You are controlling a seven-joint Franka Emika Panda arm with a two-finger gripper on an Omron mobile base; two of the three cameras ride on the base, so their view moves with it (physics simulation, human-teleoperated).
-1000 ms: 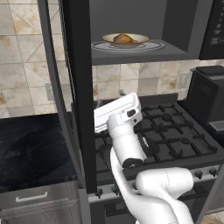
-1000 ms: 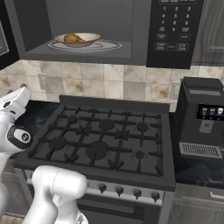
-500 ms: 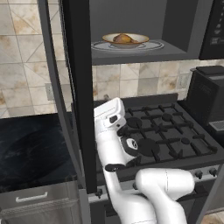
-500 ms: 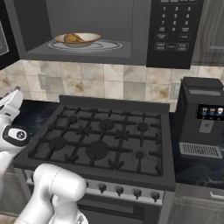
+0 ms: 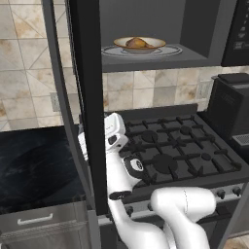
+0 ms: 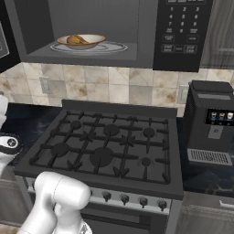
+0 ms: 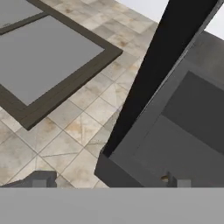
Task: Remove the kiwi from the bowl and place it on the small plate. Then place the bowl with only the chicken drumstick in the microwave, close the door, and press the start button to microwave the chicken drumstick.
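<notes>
Two fingertips are seen set wide apart, nothing held between the jaws; the door edge is seen just ahead.

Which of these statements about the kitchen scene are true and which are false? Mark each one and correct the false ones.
1. The bowl sits inside the microwave. True.
2. The microwave's door is shut. False: it stands open, swung out to the left.
3. A chicken drumstick lies in the bowl. True.
4. The bowl rests directly on the stove. False: it sits on the glass turntable in the microwave.
5. A coffee machine stands to the right of the stove. True.
</notes>
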